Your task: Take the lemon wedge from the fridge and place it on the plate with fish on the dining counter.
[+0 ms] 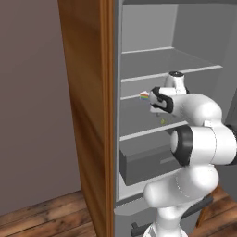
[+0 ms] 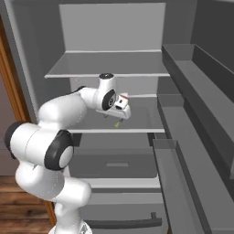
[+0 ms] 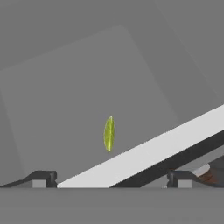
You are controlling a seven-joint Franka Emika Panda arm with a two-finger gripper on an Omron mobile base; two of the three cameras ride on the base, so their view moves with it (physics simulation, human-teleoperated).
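Gripper reaching into the open fridge, fingers spread wide, nothing between them; hovering over the front edge of a middle shelf. Just beyond on that shelf, the lemon wedge, small and yellow-green, standing on edge, apart from the fingertips. Below, a grey drawer; above, further grey shelves; to the right, the door's bins.

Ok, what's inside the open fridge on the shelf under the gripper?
A small yellow-green lemon wedge lies on the fridge shelf, just below the open gripper.
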